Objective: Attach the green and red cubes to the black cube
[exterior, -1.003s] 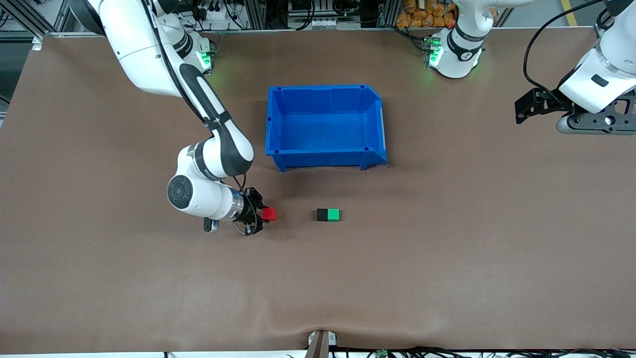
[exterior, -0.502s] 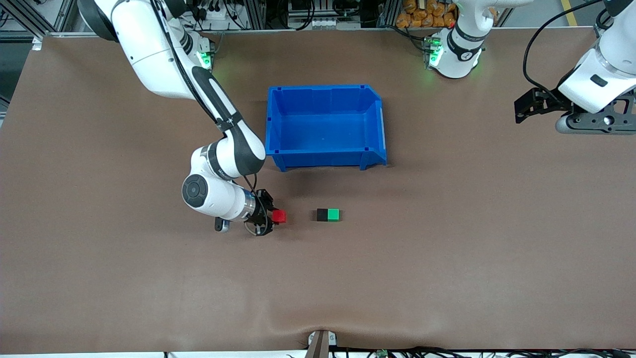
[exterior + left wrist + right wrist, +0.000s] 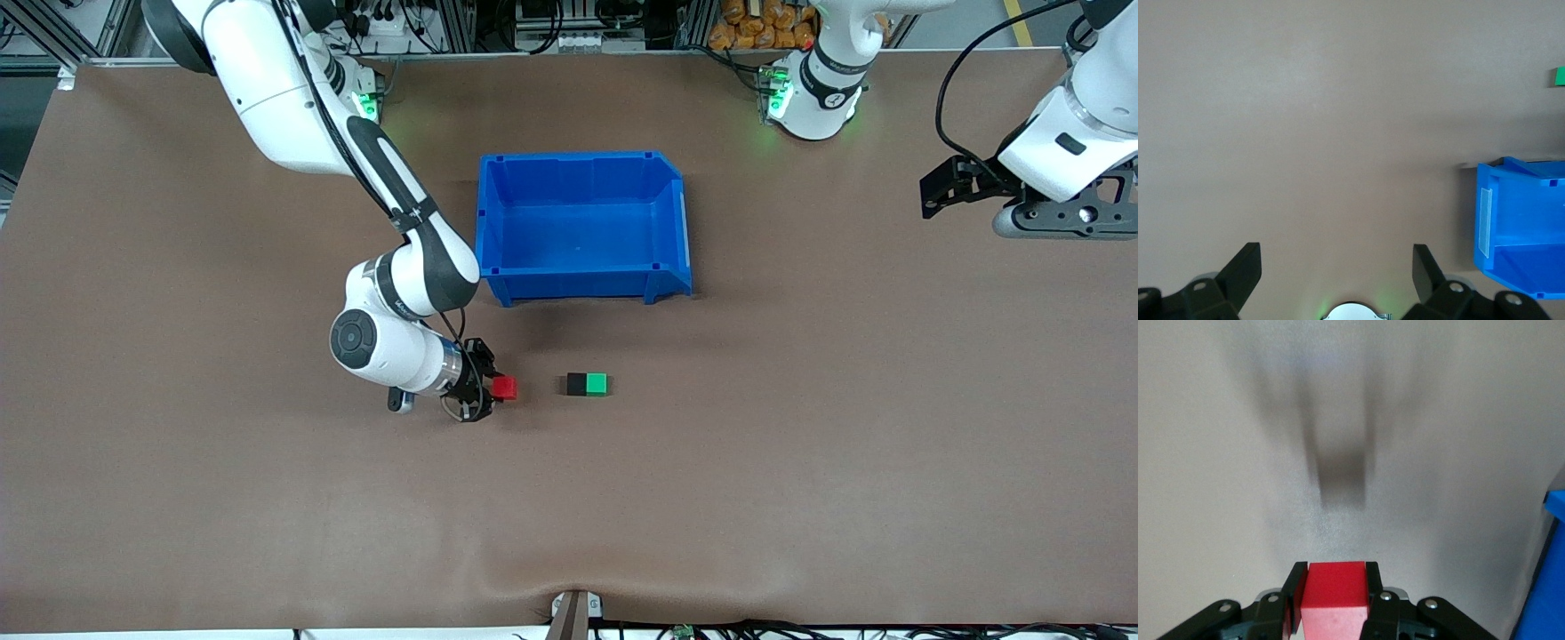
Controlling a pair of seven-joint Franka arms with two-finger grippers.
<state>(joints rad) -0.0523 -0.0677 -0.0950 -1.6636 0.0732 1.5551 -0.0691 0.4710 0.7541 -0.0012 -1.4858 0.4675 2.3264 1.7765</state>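
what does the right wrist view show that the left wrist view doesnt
Only the right wrist view shows the right gripper shut on the red cube, held above its shadow on the table. Only the left wrist view shows the open left gripper holding nothing, plus an edge of the green cube. Both show the brown table and part of the blue bin.
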